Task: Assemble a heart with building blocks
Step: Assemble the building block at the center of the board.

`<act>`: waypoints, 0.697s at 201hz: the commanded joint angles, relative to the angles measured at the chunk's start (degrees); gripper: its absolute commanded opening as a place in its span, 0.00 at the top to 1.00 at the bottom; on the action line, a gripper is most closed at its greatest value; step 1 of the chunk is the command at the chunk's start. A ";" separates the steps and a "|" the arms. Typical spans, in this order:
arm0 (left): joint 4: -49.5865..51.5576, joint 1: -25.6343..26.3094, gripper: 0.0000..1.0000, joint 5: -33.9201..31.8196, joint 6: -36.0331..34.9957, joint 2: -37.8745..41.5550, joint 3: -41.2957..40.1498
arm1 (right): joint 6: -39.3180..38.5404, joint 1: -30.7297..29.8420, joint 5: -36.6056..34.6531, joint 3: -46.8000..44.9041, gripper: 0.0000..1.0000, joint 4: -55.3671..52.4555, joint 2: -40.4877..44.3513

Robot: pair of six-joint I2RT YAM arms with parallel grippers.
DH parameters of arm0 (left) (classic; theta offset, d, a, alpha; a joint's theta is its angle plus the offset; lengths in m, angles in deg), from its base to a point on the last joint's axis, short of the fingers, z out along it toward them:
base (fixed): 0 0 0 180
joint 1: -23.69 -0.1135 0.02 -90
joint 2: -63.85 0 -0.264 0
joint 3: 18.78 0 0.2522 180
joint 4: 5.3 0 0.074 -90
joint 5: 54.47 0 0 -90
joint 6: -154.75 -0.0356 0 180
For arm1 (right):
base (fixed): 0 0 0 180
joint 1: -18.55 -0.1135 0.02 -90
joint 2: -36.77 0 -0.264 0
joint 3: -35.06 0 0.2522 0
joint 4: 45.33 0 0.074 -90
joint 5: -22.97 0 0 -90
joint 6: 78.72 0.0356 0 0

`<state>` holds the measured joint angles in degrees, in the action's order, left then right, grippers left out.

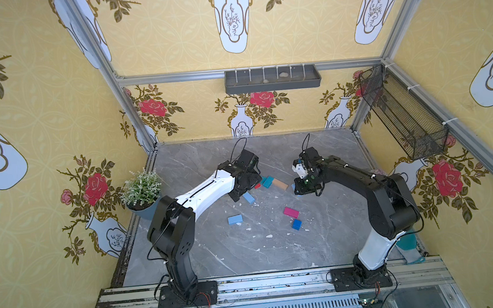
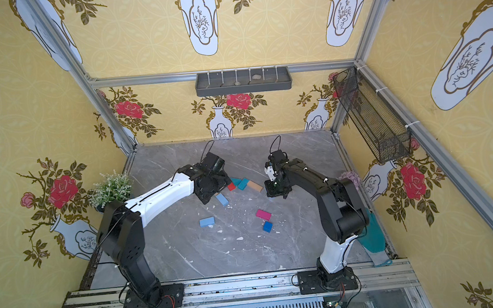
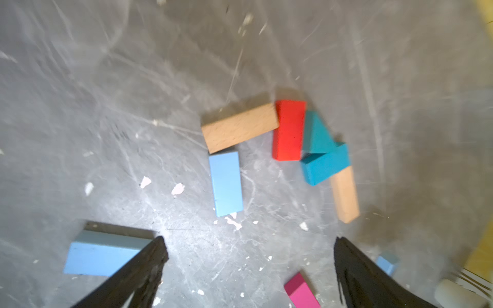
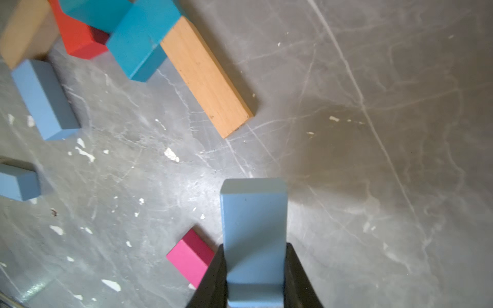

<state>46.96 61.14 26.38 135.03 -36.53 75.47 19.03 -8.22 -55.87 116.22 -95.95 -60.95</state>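
Observation:
Building blocks lie on the grey marble table (image 1: 247, 251). A tan block (image 3: 240, 128), a red one (image 3: 289, 130), a teal triangle (image 3: 318, 136), a teal rectangle (image 3: 326, 165) and a second tan block (image 3: 345, 197) touch in an angular arch, part of the heart. One light-blue block (image 3: 226, 184) lies at the first tan block's end. Another light-blue block (image 1: 235, 219), a magenta one (image 1: 291, 212) and a dark-blue cube (image 1: 297, 224) lie apart, nearer the front. My left gripper (image 3: 248, 256) is open and empty above the table. My right gripper (image 4: 255, 248) is shut on a light-blue block (image 4: 254, 213).
A potted plant (image 1: 141, 188) stands at the table's left edge and a teal glove (image 1: 408, 244) lies at the right edge. A wire basket (image 1: 401, 112) hangs on the right wall and a grey shelf tray (image 1: 272, 79) on the back wall. White flecks dot the marble.

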 commanded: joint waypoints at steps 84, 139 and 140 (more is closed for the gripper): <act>-4.87 -8.24 0.01 -7.29 -23.27 9.23 -9.49 | 49.66 -11.19 -9.76 -0.13 1.00 9.14 -7.07; -6.32 -9.00 0.01 -6.25 -24.79 11.21 -12.76 | 52.34 -13.63 -10.89 7.50 1.00 7.15 -14.52; -6.33 -9.03 0.01 -6.24 -24.82 11.19 -12.74 | 52.40 -13.65 -10.89 7.54 1.00 7.11 -14.61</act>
<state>41.87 52.48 19.76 111.90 -25.45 63.62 68.49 -21.24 -65.73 121.79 -88.47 -73.56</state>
